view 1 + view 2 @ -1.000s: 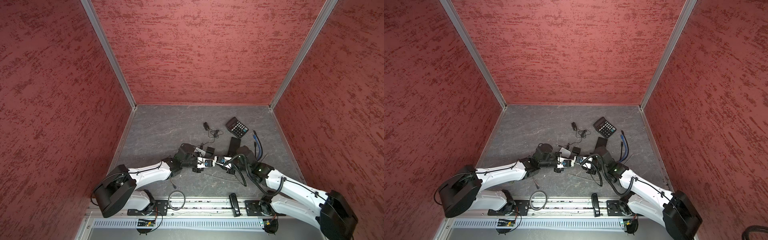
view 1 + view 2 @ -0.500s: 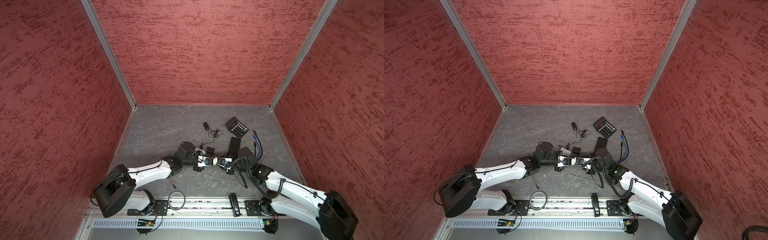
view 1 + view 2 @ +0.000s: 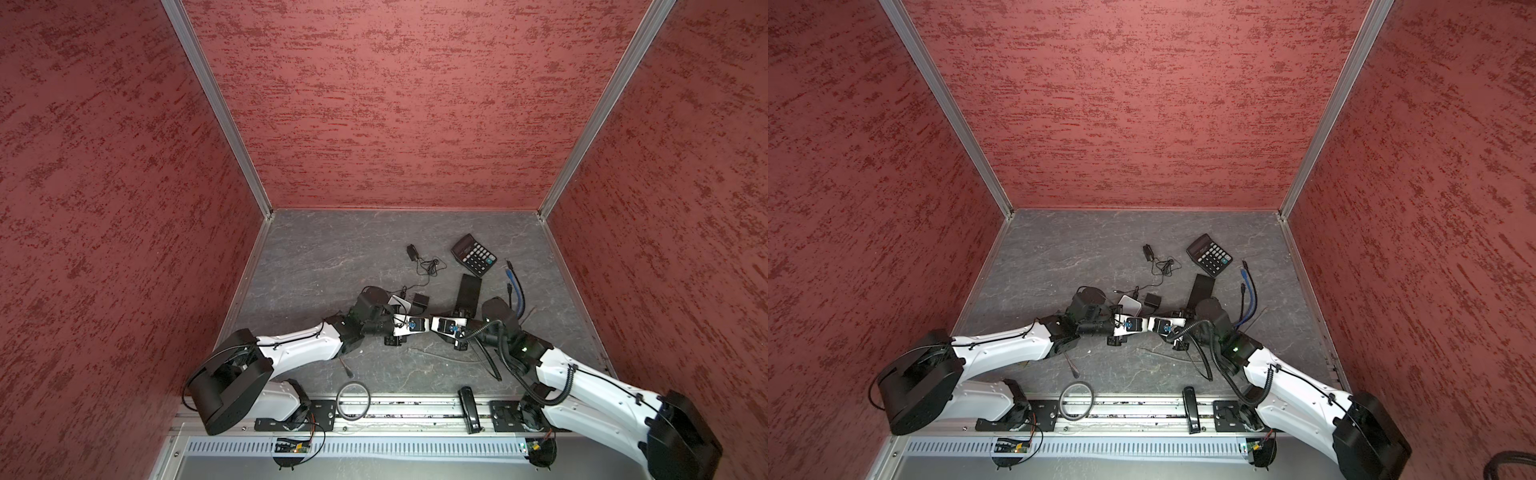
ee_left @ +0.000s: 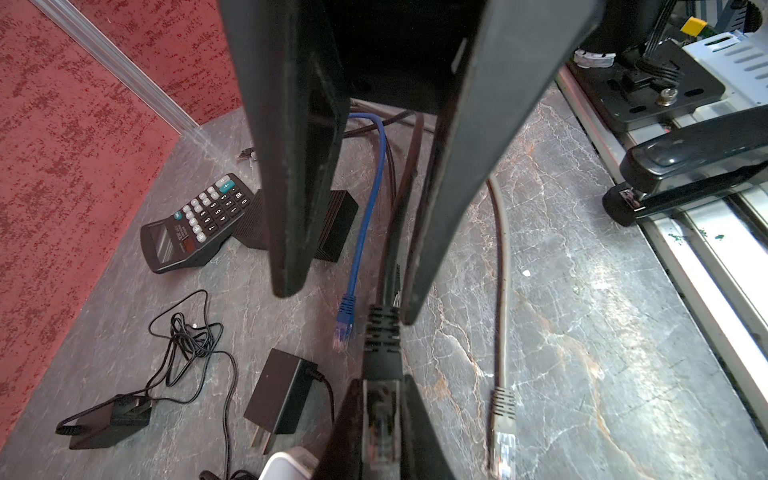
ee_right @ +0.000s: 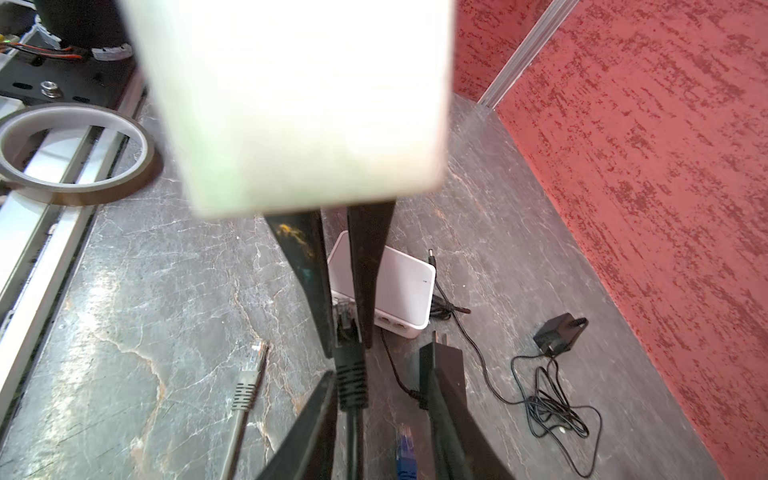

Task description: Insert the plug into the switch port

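Beside the switch [image 5: 399, 286], left gripper [image 5: 346, 340] clamps the plug [image 4: 381, 357]; right gripper [image 4: 348, 305] stands parted.

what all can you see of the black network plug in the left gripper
The black network plug has a clear, plastic-looking connector tip and a ribbed black boot leading into a black cable. The left gripper is shut on the tip, pointing it towards the white switch; it does not look seated in a port. The cable trails away between the jaws of the open right gripper.
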